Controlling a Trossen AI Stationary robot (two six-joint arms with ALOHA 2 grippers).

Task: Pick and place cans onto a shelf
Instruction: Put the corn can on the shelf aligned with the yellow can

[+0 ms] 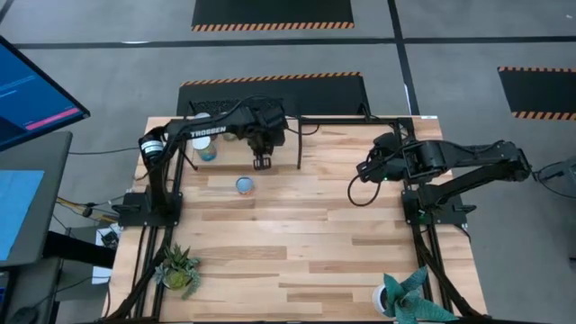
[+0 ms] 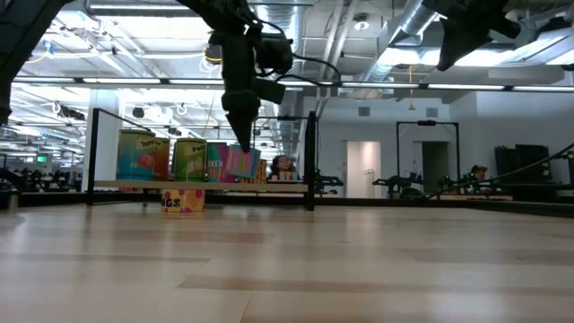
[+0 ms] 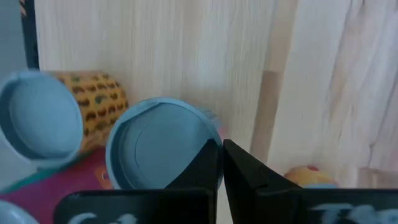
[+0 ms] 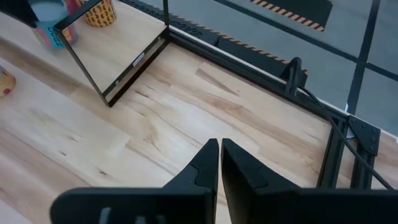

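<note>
The shelf (image 1: 300, 144) stands at the table's far side; its light wood panel (image 2: 269, 187) sits a little above the tabletop. Several cans are at it: an orange-pink one (image 2: 139, 154), a green one (image 2: 190, 160) and a pink one (image 2: 240, 163) with a pale blue top (image 3: 163, 143). A yellow can (image 2: 182, 199) stands on the table in front of the shelf (image 1: 244, 185). My left gripper (image 2: 243, 142) is shut, points down and stands right over the pink can. My right gripper (image 4: 219, 149) is slightly open and empty, held high over the table's far right (image 1: 367, 168). My left gripper's shut fingertips (image 3: 214, 152) stand right at the pale blue top of the pink can, coming from above. They hold it by its rim. The can is tilted.
Two potted plants stand at the near edge, one at the left (image 1: 178, 268) and one at the right (image 1: 409, 297). The shelf's black posts (image 2: 310, 160) rise beside the cans. Bare tabletop lies between the shelf and the plants.
</note>
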